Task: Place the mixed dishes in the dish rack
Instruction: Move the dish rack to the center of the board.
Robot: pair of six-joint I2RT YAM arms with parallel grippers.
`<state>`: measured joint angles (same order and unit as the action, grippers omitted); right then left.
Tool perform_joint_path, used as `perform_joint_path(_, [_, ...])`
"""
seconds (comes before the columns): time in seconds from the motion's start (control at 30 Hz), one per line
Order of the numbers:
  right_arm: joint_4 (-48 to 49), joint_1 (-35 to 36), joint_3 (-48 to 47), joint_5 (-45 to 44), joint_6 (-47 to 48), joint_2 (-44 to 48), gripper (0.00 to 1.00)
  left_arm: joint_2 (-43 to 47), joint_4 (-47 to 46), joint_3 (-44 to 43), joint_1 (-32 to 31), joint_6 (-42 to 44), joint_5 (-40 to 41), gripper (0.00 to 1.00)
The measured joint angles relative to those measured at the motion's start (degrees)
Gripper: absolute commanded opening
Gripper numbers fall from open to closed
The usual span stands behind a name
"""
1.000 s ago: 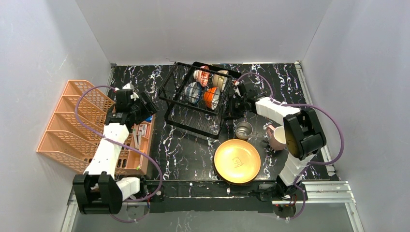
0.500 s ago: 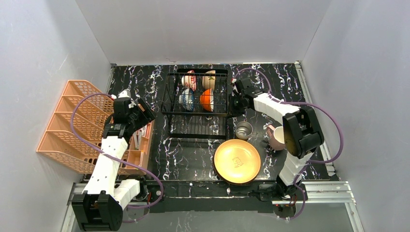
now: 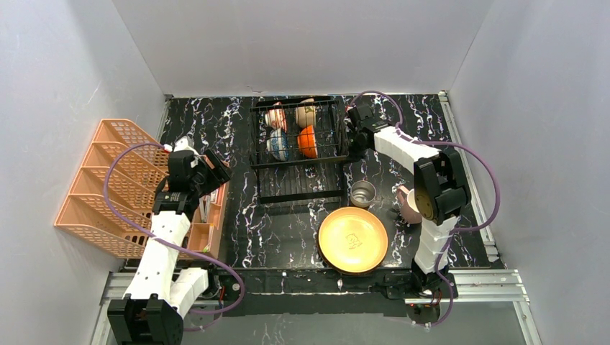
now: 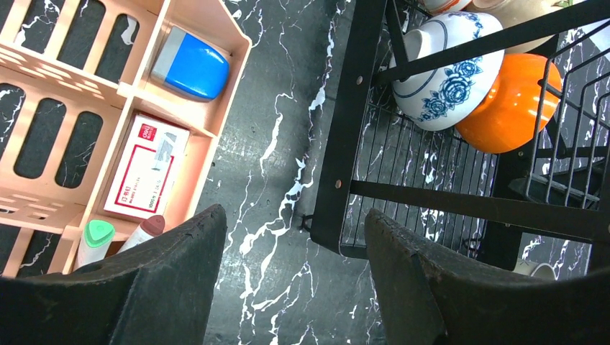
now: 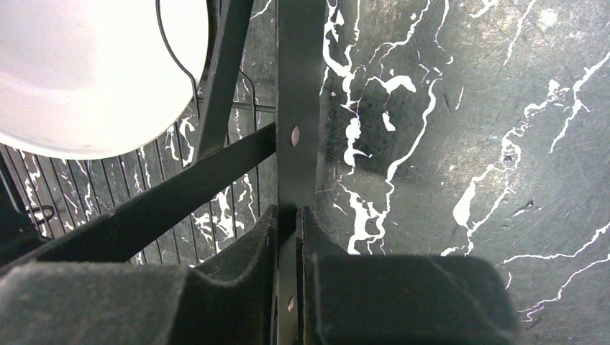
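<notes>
Furthest to your left stands the orange lattice rack [image 3: 108, 194], and its right-hand compartments hold a blue block [image 4: 190, 68] and a red-and-white box [image 4: 147, 176]. Your left fingers [image 3: 216, 172] hang over that rack's right edge, spread wide with nothing between them, apart from the dish rack [image 3: 298, 169]. The dish rack stands at the back middle of the desk [image 3: 288, 223], at a slight angle to its edges. Four bowls sit on edge in its rear part: a red floral bowl [image 3: 275, 116] and a cream bowl [image 3: 306, 113] behind, a blue-patterned bowl [image 4: 439, 79] and an orange bowl [image 4: 507, 108] in front, those two slightly apart. Your right fingers [image 3: 352, 142] are at the rack's right side, nearly pressed together and pinching a flat black bar of its frame. On the open desk nearer you lies the yellow plate [image 3: 352, 239], flat. The steel cup [image 3: 362, 193] stands upright between it and the rack, and the pink mug [image 3: 410, 204] is to the right, partly hidden by the right arm.
</notes>
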<state>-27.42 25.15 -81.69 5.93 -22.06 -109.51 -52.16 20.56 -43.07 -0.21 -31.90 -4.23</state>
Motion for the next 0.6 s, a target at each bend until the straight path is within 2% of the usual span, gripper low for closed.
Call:
perform_joint_path(0.13, [-0.3,0.0,-0.4,-0.1,0.0,-0.3,0.02,0.0,-0.9,0.6,0.0,0.0,-0.7,0.68])
perform_joint_path(0.3, [-0.3,0.0,-0.4,-0.5,-0.2,-0.2,0.25,-0.4,-1.3,1.1,0.0,0.0,-1.4,0.68])
perform_joint_path(0.6, [0.1,-0.1,0.5,-4.7,0.0,1.0,0.39,-1.9,-1.3,1.1,0.0,0.0,-1.3,0.68])
